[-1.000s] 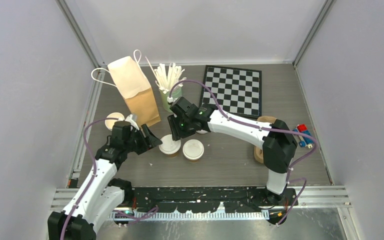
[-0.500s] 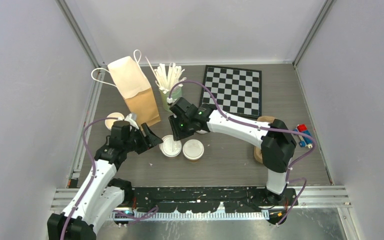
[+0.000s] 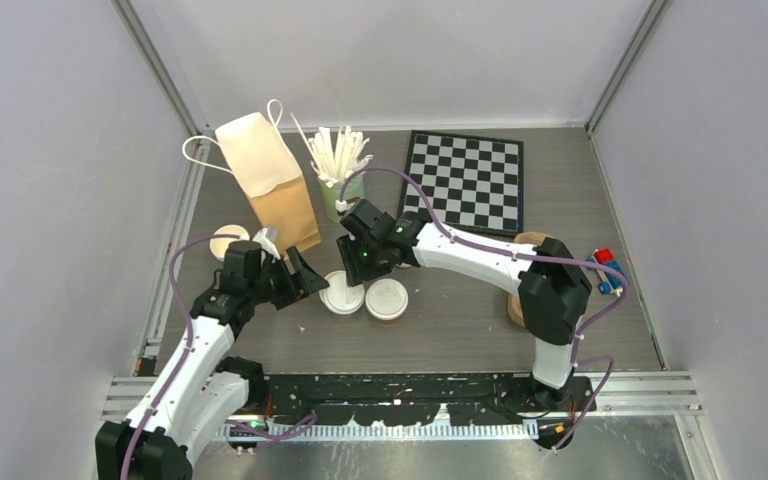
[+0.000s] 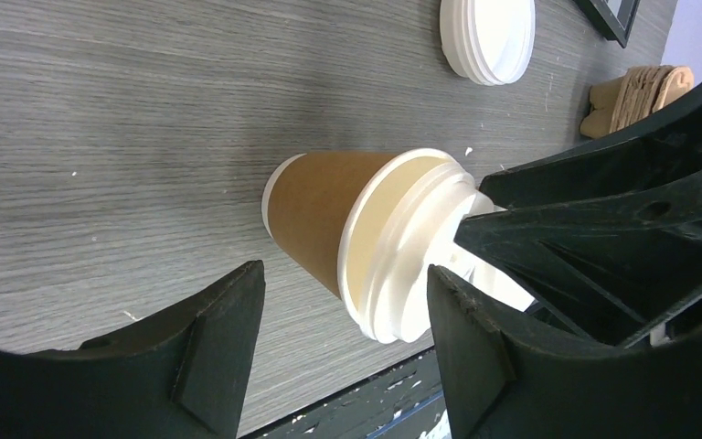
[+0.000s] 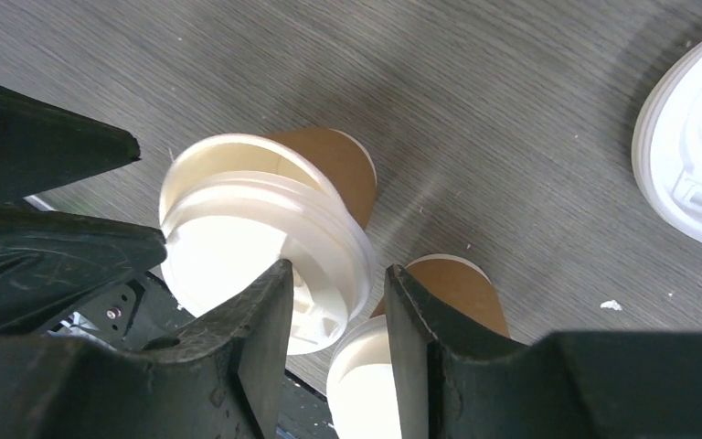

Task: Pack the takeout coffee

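Jaws of the left end effector [image 4: 345,279] stand apart, both on one side of the tan cup [image 4: 315,215] near the paper bag [image 3: 270,185]. Its lid [image 5: 265,256] sits crooked. Whether the right end effector [image 5: 338,273] grips it, I cannot tell. Best, I think: hold the cup steady, push the lid flat.

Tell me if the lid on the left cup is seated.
Not seated. The lid sits tilted on the cup, its cream inside showing at one side of the rim.

text: none legible | labels: none | brands: none | numbers/signs: none
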Action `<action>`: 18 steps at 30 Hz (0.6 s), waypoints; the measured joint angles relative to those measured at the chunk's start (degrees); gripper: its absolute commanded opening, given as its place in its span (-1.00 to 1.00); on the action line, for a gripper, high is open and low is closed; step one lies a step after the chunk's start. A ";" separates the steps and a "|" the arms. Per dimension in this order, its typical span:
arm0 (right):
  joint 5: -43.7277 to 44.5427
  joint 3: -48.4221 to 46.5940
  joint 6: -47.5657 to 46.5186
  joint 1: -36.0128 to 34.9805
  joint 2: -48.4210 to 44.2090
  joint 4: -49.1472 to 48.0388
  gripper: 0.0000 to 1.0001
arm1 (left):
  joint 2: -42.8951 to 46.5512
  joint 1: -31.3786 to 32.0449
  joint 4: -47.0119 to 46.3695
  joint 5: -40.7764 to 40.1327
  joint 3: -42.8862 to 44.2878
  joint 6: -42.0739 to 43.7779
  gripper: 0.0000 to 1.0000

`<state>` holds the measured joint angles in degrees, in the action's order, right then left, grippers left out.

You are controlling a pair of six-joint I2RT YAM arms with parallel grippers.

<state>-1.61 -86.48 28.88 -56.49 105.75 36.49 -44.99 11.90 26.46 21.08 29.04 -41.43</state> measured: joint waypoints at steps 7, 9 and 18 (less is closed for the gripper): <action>-0.11 0.96 0.00 0.00 0.00 -0.52 -0.24 | 0.00 0.00 -0.02 0.07 0.00 -0.02 0.31; -0.24 0.96 0.00 0.00 0.00 -0.72 -0.33 | 0.00 0.00 -0.02 0.07 0.00 -0.02 0.31; -0.66 0.76 -0.28 0.00 0.00 -0.90 -0.56 | -0.09 0.00 -0.04 0.98 0.00 -0.15 0.44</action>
<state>-2.26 -85.71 28.60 -56.49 105.75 35.59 -45.08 11.90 26.41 22.06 29.04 -41.58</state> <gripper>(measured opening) 0.235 0.711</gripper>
